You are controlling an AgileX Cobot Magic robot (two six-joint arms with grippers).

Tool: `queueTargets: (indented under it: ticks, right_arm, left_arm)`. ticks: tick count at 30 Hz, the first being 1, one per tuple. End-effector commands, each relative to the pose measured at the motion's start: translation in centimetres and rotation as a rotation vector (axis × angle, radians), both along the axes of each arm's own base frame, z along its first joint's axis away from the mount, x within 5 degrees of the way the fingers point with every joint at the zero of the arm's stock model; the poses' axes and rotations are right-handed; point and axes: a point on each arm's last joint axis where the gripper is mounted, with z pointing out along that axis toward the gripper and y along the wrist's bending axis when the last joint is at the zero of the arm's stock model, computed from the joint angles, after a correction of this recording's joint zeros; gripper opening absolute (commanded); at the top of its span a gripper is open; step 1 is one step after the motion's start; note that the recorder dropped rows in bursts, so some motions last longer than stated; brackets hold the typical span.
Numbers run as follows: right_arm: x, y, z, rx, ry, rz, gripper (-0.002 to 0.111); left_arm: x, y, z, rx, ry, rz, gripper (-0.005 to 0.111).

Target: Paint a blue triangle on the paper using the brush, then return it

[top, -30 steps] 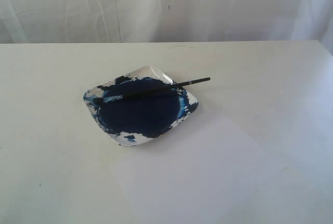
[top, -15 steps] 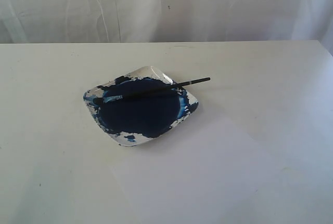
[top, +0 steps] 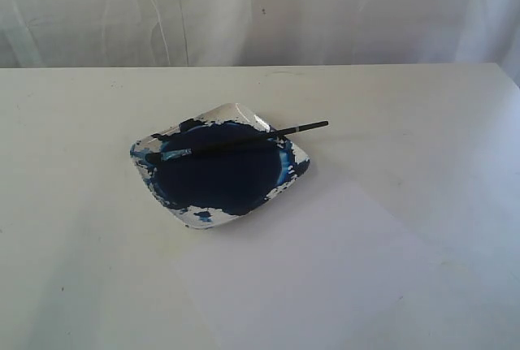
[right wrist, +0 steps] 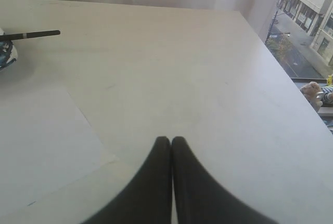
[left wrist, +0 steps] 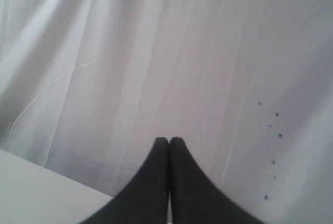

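Exterior view: white, paint-smeared shallow ceramic dish [top: 231, 110] on the off-white tabletop [top: 422, 123], holding a dark navy paint pool [top: 219, 175].
Brush: thin black-handled paintbrush [top: 244, 140] lies across the dish over the pool. Its bristle end is at the left rim and its handle juts past the right rim.
Paper: large plain white sheet [top: 317, 269], flat, just beside the dish on the near-right side and running out of frame at the bottom.
Right wrist view: shows only the brush's handle end [right wrist: 31, 35], a sliver of dish [right wrist: 6, 52] and the paper's corner [right wrist: 41, 141]. It adds the table's side edge and a window onto a street [right wrist: 307, 21].
Left wrist view: white curtain [left wrist: 156, 52] flecked with blue specks [left wrist: 280, 135], plus a table corner [left wrist: 36, 193].
Left gripper [left wrist: 169, 140]: fingertips pressed together, holding nothing.
Right gripper [right wrist: 170, 140]: fingertips pressed together, holding nothing, above bare tabletop.
Open room: bare tabletop lies left of, behind and right of the dish. The back edge meets the curtain.
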Motion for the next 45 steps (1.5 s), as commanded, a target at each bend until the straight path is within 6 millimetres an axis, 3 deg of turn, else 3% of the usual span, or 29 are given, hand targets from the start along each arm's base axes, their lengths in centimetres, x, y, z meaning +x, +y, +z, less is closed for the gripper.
queueTargets:
  ticks: [1, 5, 9, 12, 15, 18, 21, 23, 25, 29, 32, 36, 45]
  right_arm:
    - [0.0, 0.0, 0.0, 0.0, -0.012, -0.003, 0.0]
    - [0.0, 0.0, 0.0, 0.0, -0.012, -0.003, 0.0]
    - [0.0, 0.0, 0.0, 0.0, -0.012, -0.003, 0.0]
    - [0.0, 0.0, 0.0, 0.0, -0.012, -0.003, 0.0]
    - [0.0, 0.0, 0.0, 0.0, -0.012, -0.003, 0.0]
    - [0.0, 0.0, 0.0, 0.0, -0.012, -0.003, 0.0]
    - [0.0, 0.0, 0.0, 0.0, -0.012, -0.003, 0.0]
    - [0.0, 0.0, 0.0, 0.0, -0.012, -0.003, 0.0]
    - [0.0, 0.0, 0.0, 0.0, -0.012, -0.003, 0.0]
    - [0.0, 0.0, 0.0, 0.0, -0.012, -0.003, 0.0]
    - [0.0, 0.0, 0.0, 0.0, -0.012, -0.003, 0.0]
    - [0.0, 0.0, 0.0, 0.0, -0.012, -0.003, 0.0]
    - [0.0, 0.0, 0.0, 0.0, -0.012, -0.003, 0.0]
  left_arm:
    - [0.5, 0.9, 3.2, -0.078, -0.051, 0.074, 0.0]
    - [2.9, 0.3, 7.6, 0.105, -0.028, 0.079, 0.0]
    - [7.4, -1.1, 11.4, 0.383, 0.06, 0.01, 0.0]
    - [11.2, -1.7, 12.2, 0.246, 0.191, -0.146, 0.0]
    - [14.6, -2.1, 10.6, -0.045, 0.352, -0.282, 0.0]
    - [17.4, -3.8, 8.1, 0.039, 0.437, -0.464, 0.0]
    - [19.6, -7.6, 3.6, 0.084, 0.543, -0.97, 0.0]
    - [20.7, -8.0, 0.4, 0.005, 0.686, -1.056, 0.0]
    - [21.4, -8.3, -1.4, -0.112, 0.762, -1.099, 0.0]
    - [21.4, -9.4, -3.8, -0.035, 0.901, -1.117, 0.0]
    - [20.3, -11.7, -5.4, 0.12, 1.052, -1.105, 0.0]
    - [18.7, -14.1, -6.7, 0.238, 1.123, -1.104, 0.0]
    - [17.6, -15.8, -9.4, 0.275, 1.24, -1.113, 0.0]
